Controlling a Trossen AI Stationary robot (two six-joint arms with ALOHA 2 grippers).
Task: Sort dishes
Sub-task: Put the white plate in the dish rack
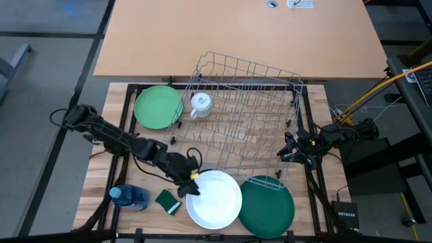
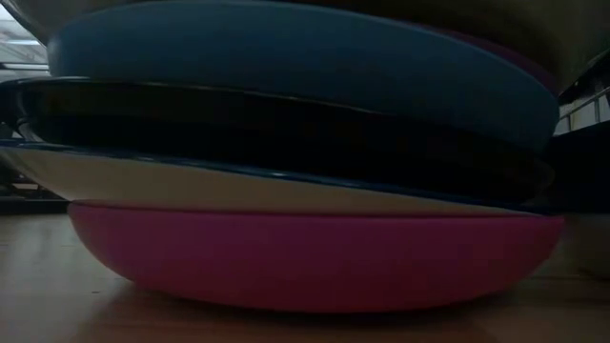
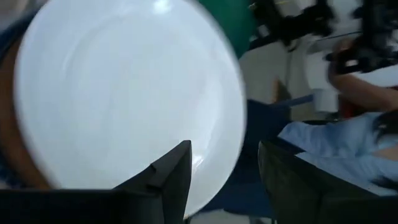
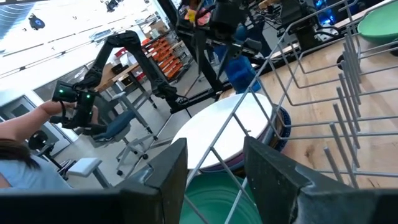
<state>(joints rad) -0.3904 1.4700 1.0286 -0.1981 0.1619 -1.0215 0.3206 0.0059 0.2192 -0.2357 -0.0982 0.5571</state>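
Blue bottle [image 1: 129,196] and green sponge [image 1: 167,200] sit at the desk's [image 1: 121,152] front left. Light green plate [image 1: 158,106] lies at back left, beside a white mug [image 1: 200,104] in the wire rack [image 1: 246,115]. Left gripper [image 1: 190,185] at the white plate's [image 1: 214,198] left rim, fingers [image 3: 171,177] apart, above the edge. Dark green plate [image 1: 267,206] lies right of it. Right gripper [image 1: 289,150] at the rack's right side, fingers apart, holding nothing. Black box [image 1: 345,214] at right reads "NETGEAR".

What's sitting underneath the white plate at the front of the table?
More plates: the low view shows a pink one at the bottom, then pale, dark and blue ones. From above, the white plate hides all but slivers.
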